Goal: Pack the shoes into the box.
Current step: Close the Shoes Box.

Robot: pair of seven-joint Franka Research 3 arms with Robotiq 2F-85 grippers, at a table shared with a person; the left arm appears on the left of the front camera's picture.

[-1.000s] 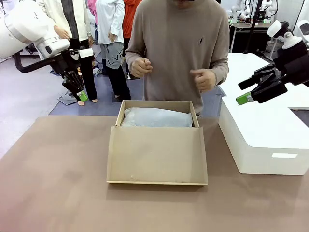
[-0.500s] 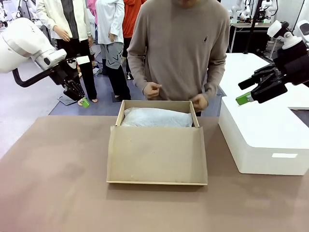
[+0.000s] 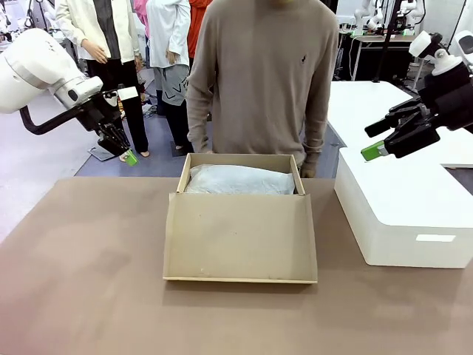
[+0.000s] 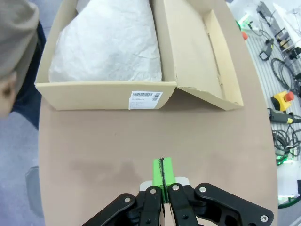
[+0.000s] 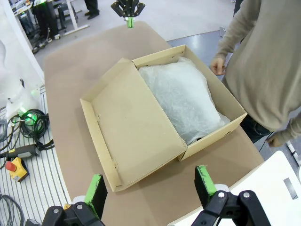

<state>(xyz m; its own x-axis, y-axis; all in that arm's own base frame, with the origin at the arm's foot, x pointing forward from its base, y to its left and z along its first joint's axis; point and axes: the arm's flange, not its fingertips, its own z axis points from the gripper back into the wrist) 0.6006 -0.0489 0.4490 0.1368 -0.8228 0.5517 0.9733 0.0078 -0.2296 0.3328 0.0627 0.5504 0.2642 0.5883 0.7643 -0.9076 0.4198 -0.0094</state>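
Note:
The tan box (image 3: pixel 239 159) stands mid-table with its lid (image 3: pixel 240 237) folded flat toward me. Crumpled white tissue paper (image 3: pixel 240 180) covers the inside, and the shoes are hidden. From the left wrist view the box (image 4: pixel 94 88) lies ahead, beyond my left gripper (image 4: pixel 162 172), whose green pads are pressed together on nothing. That left gripper (image 3: pixel 129 157) hangs off the table's far left corner. Above the white box at the right, my right gripper (image 3: pixel 378 144) stands open and empty; in its own view the right gripper (image 5: pixel 150 184) looks down on the box (image 5: pixel 211 136).
A large white box (image 3: pixel 406 211) sits on the table's right side. A person stands behind the tan box, one hand (image 3: pixel 307 168) beside its far right corner and the other hand (image 5: pixel 217 66) by its far left corner. Bare brown table surrounds the lid.
The person's hands have dropped from chest height to beside the box's far corners. My left gripper moved slightly lower at first, then held. The right arm stayed still.

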